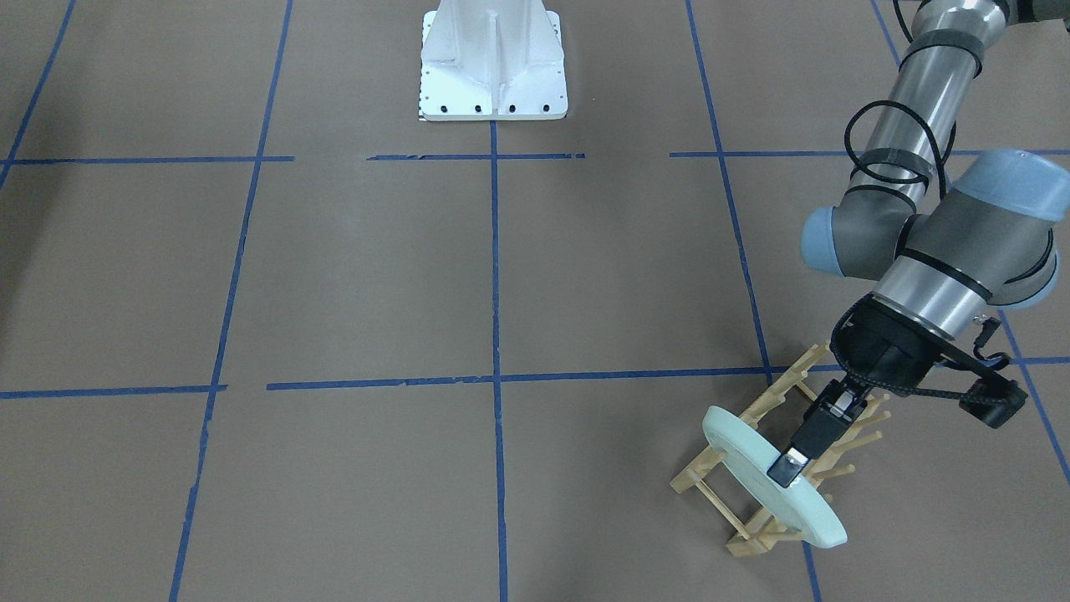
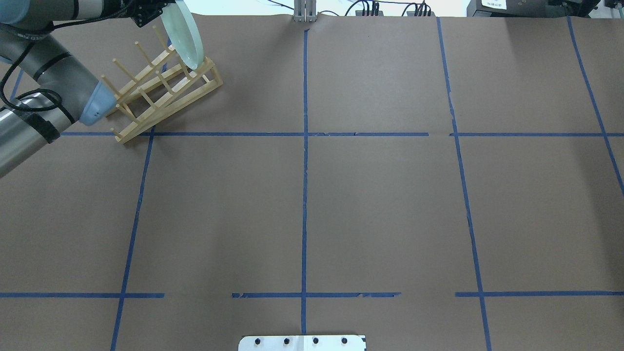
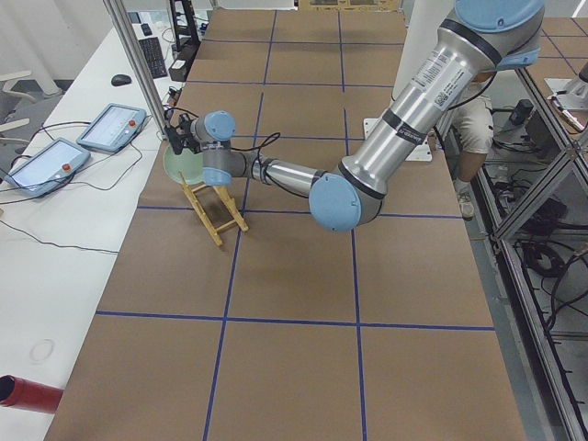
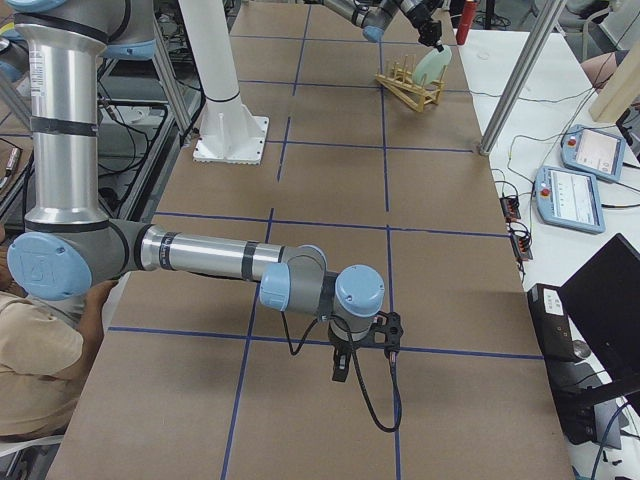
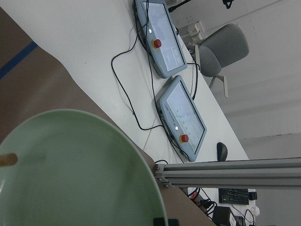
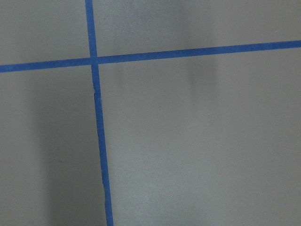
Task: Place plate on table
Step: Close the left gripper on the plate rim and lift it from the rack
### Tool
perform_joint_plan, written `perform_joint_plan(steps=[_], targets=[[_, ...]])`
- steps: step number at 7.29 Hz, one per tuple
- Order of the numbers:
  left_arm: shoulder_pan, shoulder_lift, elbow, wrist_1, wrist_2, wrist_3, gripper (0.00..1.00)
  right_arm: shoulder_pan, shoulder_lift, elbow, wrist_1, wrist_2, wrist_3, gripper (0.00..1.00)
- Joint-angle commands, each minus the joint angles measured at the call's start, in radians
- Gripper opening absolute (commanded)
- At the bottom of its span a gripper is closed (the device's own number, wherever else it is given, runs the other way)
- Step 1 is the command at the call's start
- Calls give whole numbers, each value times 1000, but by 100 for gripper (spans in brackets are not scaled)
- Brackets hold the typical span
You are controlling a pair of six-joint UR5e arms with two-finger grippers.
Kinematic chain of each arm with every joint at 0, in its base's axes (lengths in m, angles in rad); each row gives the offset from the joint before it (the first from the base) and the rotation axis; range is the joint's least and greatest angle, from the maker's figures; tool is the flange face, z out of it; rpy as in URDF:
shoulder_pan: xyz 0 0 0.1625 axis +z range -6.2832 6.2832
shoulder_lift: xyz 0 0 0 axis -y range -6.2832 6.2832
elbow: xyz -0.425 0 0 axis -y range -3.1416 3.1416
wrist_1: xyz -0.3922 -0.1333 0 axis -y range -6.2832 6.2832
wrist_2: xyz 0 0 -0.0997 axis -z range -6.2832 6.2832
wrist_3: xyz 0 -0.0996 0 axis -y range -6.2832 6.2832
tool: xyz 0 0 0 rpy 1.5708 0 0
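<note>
The plate (image 1: 744,451) is standing on edge at the far end of the wooden rack (image 2: 165,113). That end is in the table's (image 2: 390,195) far corner on the robot's left. The plate is sitting crosswise to the rack's long rails, tilted rather than fully upright. The front-facing view is showing the face that is turned away from the arm. Its lower edge is sitting down among the end bars, though I cannot tell whether it is resting on them.

The left gripper (image 1: 787,470) is reaching in over the pegs, and its fingers are pinching the plate's upper rim. One black finger is lying on the visible face and the other is hidden behind. In the left wrist view the pale green disc is filling the lower left.

The table's far edge is running just beyond the plate, with a white bench carrying two control tablets (image 5: 181,117) right behind it. An aluminium post (image 5: 230,172) is standing close by at that edge. Toward the middle, brown paper crossed by blue tape lines is stretching wide, and the white base (image 1: 493,63) is sitting well apart.

The right gripper (image 4: 340,368) is hanging low over the table's opposite end, near a tape line. I cannot tell whether its fingers are spread or pressed together.
</note>
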Motion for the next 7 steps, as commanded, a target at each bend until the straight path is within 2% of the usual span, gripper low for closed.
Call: perform_joint_plan(steps=[1, 2, 3, 4, 5, 7], targets=[[-30, 21, -185, 110, -5, 0, 0, 0, 0, 0, 0, 0, 0, 100], [-24, 21, -254, 217, -5, 0, 0, 0, 0, 0, 0, 0, 0, 100], [0, 16, -356, 385, -4, -6, 0, 0, 0, 0, 0, 0, 0, 100], [81, 15, -433, 545, 9, -7, 0, 0, 0, 0, 0, 0, 0, 100], [146, -2, -469, 698, 53, 0, 0, 0, 0, 0, 0, 0, 0, 100], [291, -98, -474, 1016, 139, 31, 0, 0, 0, 0, 0, 0, 0, 100]])
